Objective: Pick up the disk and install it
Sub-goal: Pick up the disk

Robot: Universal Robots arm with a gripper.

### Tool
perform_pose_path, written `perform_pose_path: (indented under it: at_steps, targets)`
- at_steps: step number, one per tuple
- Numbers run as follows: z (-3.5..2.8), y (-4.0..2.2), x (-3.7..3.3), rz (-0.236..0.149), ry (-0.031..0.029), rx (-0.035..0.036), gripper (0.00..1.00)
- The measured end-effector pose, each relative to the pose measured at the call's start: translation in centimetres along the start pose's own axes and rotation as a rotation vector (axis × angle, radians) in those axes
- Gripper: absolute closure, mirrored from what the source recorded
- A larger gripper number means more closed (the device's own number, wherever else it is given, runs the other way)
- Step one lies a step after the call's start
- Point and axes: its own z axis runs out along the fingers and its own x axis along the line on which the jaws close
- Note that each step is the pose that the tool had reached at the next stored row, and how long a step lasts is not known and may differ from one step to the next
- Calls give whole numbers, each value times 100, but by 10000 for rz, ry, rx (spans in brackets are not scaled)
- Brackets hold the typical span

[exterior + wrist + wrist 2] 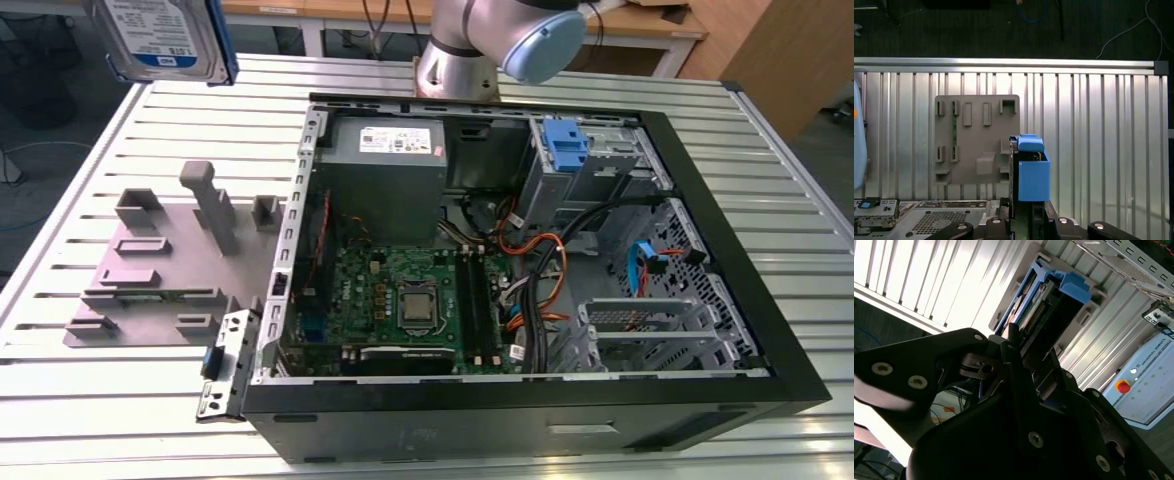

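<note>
Where the second wrist view looks along the gripper [1021, 347], its 2 black fingers [1013, 360] are clamped on the disk [1046, 302], 1 on either side. The connector edge and blue bracket stick out past the tips. The first wrist view gives the same disk [1031, 172] edge-on, blue bracket upright, rising out of the gripper [1024, 222].

The exterior view adds the label face of the disk [163, 38]: white-and-blue label, blue frame along 1 side. It hangs in the air, slightly tilted, above the table's far corner on the exterior view's left, and touches nothing below.

Past the disk, the first wrist view looks down on the grey stand [976, 140], flat on the slatted metal table [1094, 140]. In the exterior view the stand [174, 260], with its upright posts, sits near the edge of the table [80, 380] on the exterior view's left.

The open computer case [534, 250] fills the middle of the table and the exterior view's right, with motherboard, grey power supply and cables showing. A loose metal bracket [227, 365] leans at the case's near corner, beside the stand. The arm base [461, 55] stands at the table's far edge behind the case.

Room:
- First wrist view: dark floor [1004, 30] with cables beyond the table edge.
- Second wrist view: a pale control box [1149, 380] with a red button.
- Exterior view: a wooden bench [641, 25] at the back.
</note>
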Motion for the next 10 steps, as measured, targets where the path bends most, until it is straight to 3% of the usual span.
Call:
perform_pose_path:
  at_steps: [10]
  targets:
    - [-1, -184, -11, 0, 0, 0, 65]
